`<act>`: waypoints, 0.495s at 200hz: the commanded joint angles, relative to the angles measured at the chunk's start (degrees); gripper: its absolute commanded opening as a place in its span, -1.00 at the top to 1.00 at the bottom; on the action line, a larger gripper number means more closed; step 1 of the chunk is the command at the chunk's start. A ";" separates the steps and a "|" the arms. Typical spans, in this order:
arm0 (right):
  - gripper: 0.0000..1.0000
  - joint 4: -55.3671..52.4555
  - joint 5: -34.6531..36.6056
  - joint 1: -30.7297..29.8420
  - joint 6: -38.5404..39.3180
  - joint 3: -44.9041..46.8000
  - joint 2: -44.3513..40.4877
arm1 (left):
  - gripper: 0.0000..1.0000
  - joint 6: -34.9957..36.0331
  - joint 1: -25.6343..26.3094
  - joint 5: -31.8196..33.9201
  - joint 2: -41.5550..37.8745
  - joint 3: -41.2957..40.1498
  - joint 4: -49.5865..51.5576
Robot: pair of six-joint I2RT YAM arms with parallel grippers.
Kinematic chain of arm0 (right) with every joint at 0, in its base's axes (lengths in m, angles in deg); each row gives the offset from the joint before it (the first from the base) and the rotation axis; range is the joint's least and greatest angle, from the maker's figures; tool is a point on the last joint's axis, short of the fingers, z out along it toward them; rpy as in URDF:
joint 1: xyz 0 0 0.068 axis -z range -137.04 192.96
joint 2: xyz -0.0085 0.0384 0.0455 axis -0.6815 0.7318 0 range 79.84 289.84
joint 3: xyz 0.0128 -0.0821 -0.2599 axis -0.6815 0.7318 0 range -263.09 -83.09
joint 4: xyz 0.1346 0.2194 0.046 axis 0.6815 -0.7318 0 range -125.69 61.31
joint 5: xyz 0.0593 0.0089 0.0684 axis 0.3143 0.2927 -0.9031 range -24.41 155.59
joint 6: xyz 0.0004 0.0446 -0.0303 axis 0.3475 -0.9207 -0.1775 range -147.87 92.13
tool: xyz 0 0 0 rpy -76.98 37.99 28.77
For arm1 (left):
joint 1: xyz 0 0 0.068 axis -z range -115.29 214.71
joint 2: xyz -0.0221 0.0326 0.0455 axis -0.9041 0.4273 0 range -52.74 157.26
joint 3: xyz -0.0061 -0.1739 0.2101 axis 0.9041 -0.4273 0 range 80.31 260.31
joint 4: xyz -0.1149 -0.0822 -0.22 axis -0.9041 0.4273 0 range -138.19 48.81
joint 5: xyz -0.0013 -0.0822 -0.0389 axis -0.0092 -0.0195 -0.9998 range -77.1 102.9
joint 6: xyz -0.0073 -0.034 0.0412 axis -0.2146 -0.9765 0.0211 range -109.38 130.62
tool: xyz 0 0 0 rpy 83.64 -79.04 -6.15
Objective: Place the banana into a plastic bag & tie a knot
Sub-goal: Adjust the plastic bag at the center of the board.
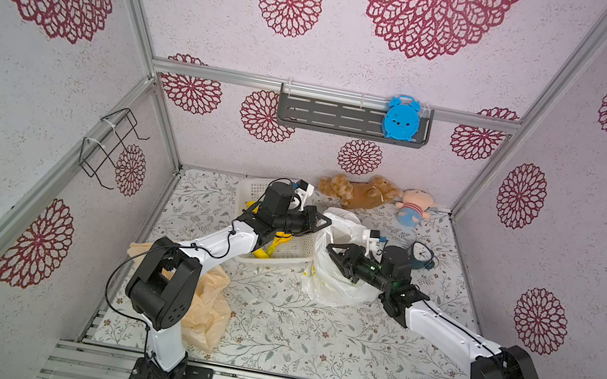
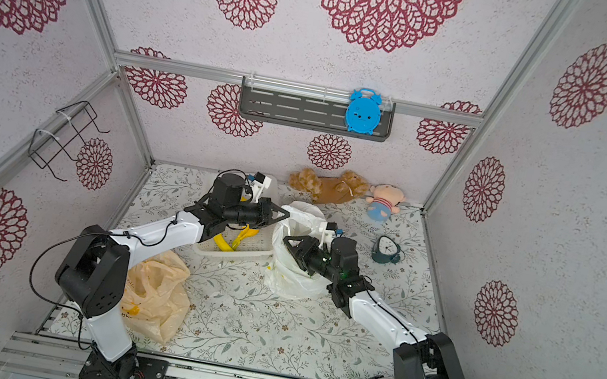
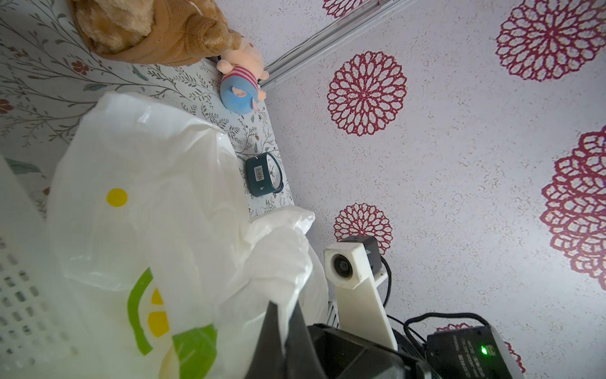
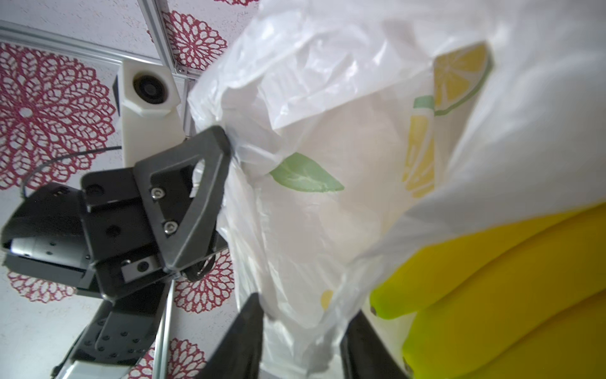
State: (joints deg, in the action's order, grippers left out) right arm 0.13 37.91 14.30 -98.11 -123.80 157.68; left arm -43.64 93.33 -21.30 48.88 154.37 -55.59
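The left pincer (image 1: 324, 221) was pressed together on the upper rim of the white plastic bag (image 1: 334, 293), with the film pinched between its fingers (image 3: 273, 328). In the right wrist view, its tip (image 4: 226, 142) held the rim taut.

The right pincer (image 4: 306, 305) stood part-way apart around a fold of the bag's near wall, with film lying between both fingers. We could not tell whether it pressed the film.

The bag stood upright toward the far edge of the counter (image 1: 289, 331), touching the right side of the white basket (image 1: 281, 260).

The banana (image 1: 269, 247) lay inside the bag. It appeared just beside the film in the right wrist view (image 4: 492, 295).
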 commanded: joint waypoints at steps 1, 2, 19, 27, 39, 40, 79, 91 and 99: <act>0.57 0.71 2.01 -0.36 0.10 -2.20 -1.17 | 1.00 0.64 0.04 -0.48 -0.63 -0.93 -1.57; 0.59 0.32 2.14 -0.35 0.28 -2.28 -1.28 | 1.00 0.64 -0.01 -0.46 -0.68 -0.94 -1.57; 0.82 -8.10 5.55 -0.31 5.22 -4.72 -3.92 | 1.00 0.82 -0.40 -0.11 -1.23 -1.75 -1.49; 0.91 -13.36 7.37 -0.26 8.20 -6.35 -5.30 | 1.00 0.98 -0.65 0.20 -1.58 -2.27 -1.41; 1.00 -21.14 10.35 -0.26 13.16 -9.91 -7.21 | 1.00 1.24 -0.96 0.85 -2.16 -3.06 -1.14; 1.00 -22.04 10.49 -0.25 13.48 -10.22 -7.37 | 1.00 1.25 -1.03 0.86 -2.19 -3.10 -1.13; 1.00 -42.43 11.88 0.17 29.02 -25.60 -7.76 | 0.28 4.42 -1.74 2.54 -4.83 -4.06 1.73; 1.00 -49.17 10.02 0.24 34.62 -33.08 -5.41 | -0.25 7.59 -1.93 4.21 -6.43 -3.47 5.24; 1.00 -54.45 9.23 0.26 38.55 -38.88 -3.49 | -0.51 10.38 -2.21 6.12 -7.94 -2.89 8.07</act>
State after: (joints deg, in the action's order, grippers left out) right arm -38.71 47.50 14.15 -74.98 -149.48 152.65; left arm -40.21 92.80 -20.38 45.08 150.67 -54.10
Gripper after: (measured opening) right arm 0.051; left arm 0.552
